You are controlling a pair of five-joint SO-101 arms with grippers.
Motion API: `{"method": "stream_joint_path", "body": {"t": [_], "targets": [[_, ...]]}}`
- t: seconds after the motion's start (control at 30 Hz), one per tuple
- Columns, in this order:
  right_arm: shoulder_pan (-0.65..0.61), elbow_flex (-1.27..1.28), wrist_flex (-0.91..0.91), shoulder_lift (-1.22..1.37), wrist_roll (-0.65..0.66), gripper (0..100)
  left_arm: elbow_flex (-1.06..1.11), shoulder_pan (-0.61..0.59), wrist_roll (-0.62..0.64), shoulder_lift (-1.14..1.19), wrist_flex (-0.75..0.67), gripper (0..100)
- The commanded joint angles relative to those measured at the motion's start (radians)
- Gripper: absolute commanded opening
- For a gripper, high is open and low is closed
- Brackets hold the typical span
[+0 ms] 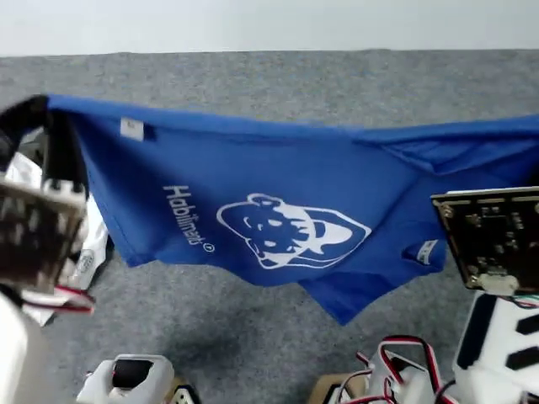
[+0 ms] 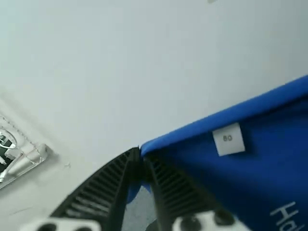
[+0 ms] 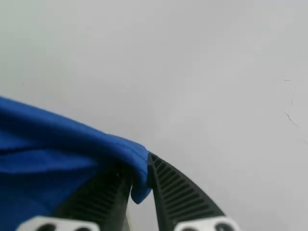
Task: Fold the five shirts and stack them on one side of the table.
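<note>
1. High view: the blue shirt (image 1: pixel 278 210) is hanging stretched wide above the grey surface (image 1: pixel 253 76), its printed side facing the camera;
2. Left wrist view: the left pincer (image 2: pixel 142 156) is clamping one upper corner, near the white tag (image 2: pixel 227 139);
3. Right wrist view: the right pincer (image 3: pixel 140 166) is clamping the opposite upper edge.

T-shirt (image 1: pixel 278 168) spread over table (image 1: pixel 253 76) from 9 to 3 o'clock; left gripper (image 2: pixel 141 155) clamped on its 9 o'clock corner; right gripper (image 3: pixel 140 168) on its 3 o'clock edge; size tag (image 2: pixel 228 139) near left gripper.
</note>
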Motion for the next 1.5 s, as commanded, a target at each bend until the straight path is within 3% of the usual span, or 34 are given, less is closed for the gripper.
{"method": "stream_joint_path", "body": {"t": [0.0,0.43,0.6,0.73,0.83,0.97,1.17,1.33,1.47], "targets": [[-0.008,-0.008,0.025,-0.044,0.006,1.0,0.025,-0.014,-0.029,-0.072,0.018,0],[-0.004,-0.005,-0.047,-0.134,0.003,1.0,0.045,-0.015,-0.037,-0.15,-0.054,0],[-0.008,-0.005,-0.018,-0.03,-0.057,1.0,0.278,-0.014,-0.035,-0.16,-0.057,0],[-0.111,0.049,0.044,0.107,-0.061,1.0,0.512,-0.008,-0.037,-0.15,-0.095,0],[-0.176,0.137,0.036,0.177,-0.064,1.0,0.763,-0.012,-0.04,-0.152,-0.281,0],[-0.26,0.282,0.002,0.288,-0.12,1.0,1.066,-0.009,-0.04,-0.15,-0.634,0],[-0.28,0.405,-0.225,0.49,-0.163,1.0,1.432,-0.009,-0.138,-0.092,-1.183,0],[-0.278,0.414,-0.441,0.677,-0.189,1.0,1.472,-0.014,-0.189,0.126,-1.475,0],[-0.282,0.413,-0.636,0.788,-0.203,1.0,1.351,-0.012,-0.198,0.336,-1.596,0]]}}
